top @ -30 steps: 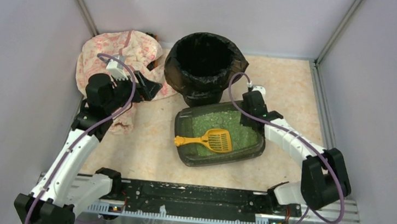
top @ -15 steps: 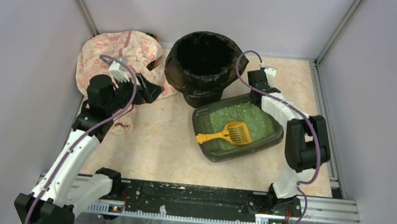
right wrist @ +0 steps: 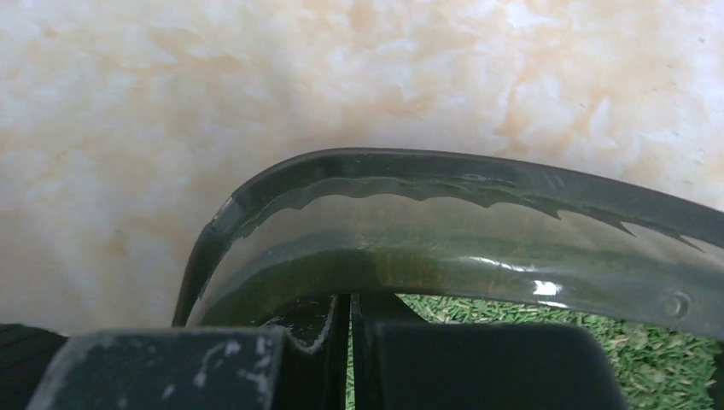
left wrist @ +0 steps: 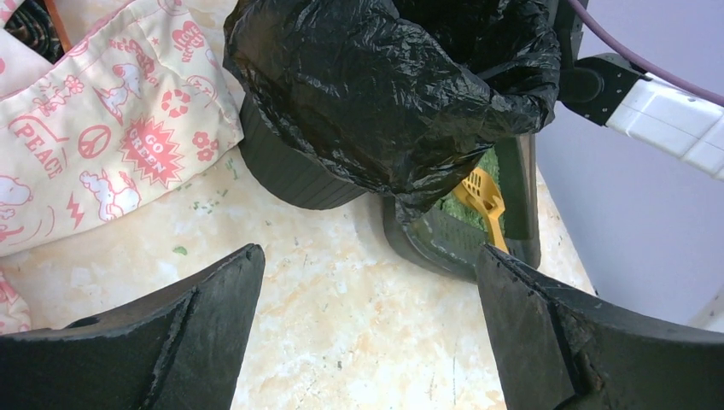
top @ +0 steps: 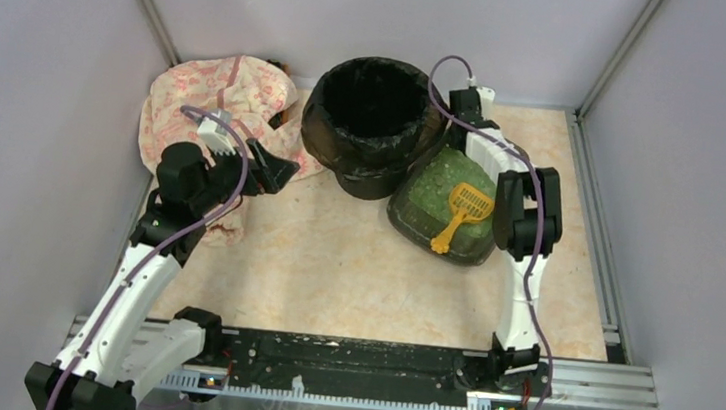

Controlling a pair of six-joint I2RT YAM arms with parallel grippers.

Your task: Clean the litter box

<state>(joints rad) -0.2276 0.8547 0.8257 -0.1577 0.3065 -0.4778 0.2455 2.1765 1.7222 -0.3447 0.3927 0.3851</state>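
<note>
The litter box (top: 428,193), a dark grey-green tray of green granules, lies flat just right of the black-bagged bin (top: 374,106). A yellow slotted scoop (top: 462,210) lies inside it. My right gripper (top: 448,145) is shut on the tray's far rim; in the right wrist view the pinched fingers (right wrist: 350,312) meet the curved wall (right wrist: 478,171), with granules (right wrist: 666,350) below. My left gripper (top: 277,167) hangs open left of the bin, holding nothing. In the left wrist view the left gripper (left wrist: 367,273) frames bare floor, with the tray (left wrist: 444,239) and scoop (left wrist: 482,196) beyond.
A pink-printed white cloth (top: 214,95) lies crumpled in the back left corner, under and behind my left arm; it shows at upper left (left wrist: 85,145) in the left wrist view. Grey walls close in the marbled floor (top: 333,262) on three sides.
My right arm has swung the litter box from the floor's middle toward the back right, turning and sliding it beside the bin. The scoop rode along inside. The left arm barely moved.
</note>
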